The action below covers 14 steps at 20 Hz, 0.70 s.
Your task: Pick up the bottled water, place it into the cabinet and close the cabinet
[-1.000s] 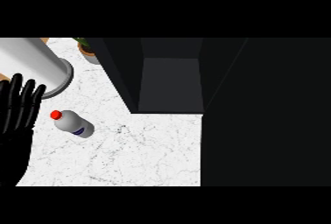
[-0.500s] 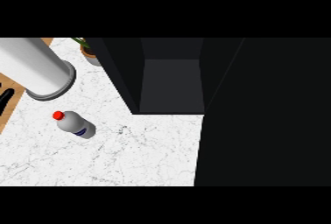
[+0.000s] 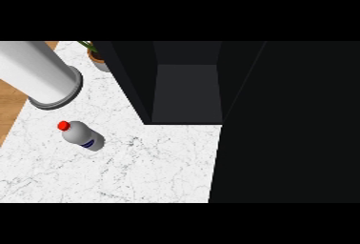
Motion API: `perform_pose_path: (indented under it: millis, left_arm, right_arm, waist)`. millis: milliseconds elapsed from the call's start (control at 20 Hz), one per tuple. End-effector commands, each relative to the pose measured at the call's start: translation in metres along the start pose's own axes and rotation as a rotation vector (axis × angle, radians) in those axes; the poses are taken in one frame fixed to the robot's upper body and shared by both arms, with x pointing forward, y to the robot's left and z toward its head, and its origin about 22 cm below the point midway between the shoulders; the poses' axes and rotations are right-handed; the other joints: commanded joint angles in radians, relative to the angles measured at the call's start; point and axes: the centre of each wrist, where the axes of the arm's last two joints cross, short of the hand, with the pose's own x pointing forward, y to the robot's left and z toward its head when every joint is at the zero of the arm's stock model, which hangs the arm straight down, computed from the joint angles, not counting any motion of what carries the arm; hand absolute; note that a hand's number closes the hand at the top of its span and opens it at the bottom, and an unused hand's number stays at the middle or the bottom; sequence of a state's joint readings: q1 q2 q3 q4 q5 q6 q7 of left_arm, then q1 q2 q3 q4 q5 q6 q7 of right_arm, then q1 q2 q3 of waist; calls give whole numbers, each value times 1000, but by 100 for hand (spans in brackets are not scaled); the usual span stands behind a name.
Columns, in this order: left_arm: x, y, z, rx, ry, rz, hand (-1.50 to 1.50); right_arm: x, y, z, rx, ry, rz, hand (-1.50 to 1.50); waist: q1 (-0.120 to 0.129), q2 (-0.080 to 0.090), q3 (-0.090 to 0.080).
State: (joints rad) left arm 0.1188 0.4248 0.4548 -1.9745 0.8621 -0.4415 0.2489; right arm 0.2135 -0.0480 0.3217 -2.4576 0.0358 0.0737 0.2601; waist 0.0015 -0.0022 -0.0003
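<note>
1. The bottled water (image 3: 83,137) sits at the left of the frame on the white marble counter (image 3: 147,171). Its red cap points to the upper left and a blue band runs round its body. From this steep angle I cannot tell whether it stands or lies.
2. Neither hand shows in my view, so I cannot tell how the fingers are set.
3. The cabinet (image 3: 186,90) fills the upper centre. It is dark and open, and its lower lip meets the marble just up and right of the bottle.
4. A tall dark panel (image 3: 288,124) takes the whole right side. Its straight edge cuts the counter off right of centre.
5. Open marble lies below and to the right of the bottle – the widest free stretch I see.
6. A pale grey cylinder (image 3: 42,71) stands in the upper left, its rim near the bottle but apart from it.
7. The counter's left edge runs slantwise, with wooden floor (image 3: 13,102) beyond – the bottle is near that edge.
8. A potted plant (image 3: 97,55) sits at the top, beside the cabinet's left wall.
</note>
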Motion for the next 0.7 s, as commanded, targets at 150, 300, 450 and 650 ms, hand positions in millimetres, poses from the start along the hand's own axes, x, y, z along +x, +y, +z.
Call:
perform_pose_path:
  millis: [150, 300, 450, 650]
  left_arm:
    - [-10, 0, 8, -4, 74, -34, -150]
    - [-15, 13, 15, -14, 97, -69, -150]
    - [-16, 18, 5, -14, 127, -98, -150]
    - [-27, 14, -17, 1, 133, -99, -150]
  right_arm:
    - [27, 12, 7, -8, -4, -29, -150]
    - [14, 15, 6, -5, -2, -8, -150]
    - [20, 24, 8, -6, -1, -23, -150]
    - [32, 9, 1, -9, 1, 6, -150]
  waist:
    - [-3, 1, 0]
    - [-4, 1, 0]
    - [-6, 0, 0]
    - [-8, 2, 0]
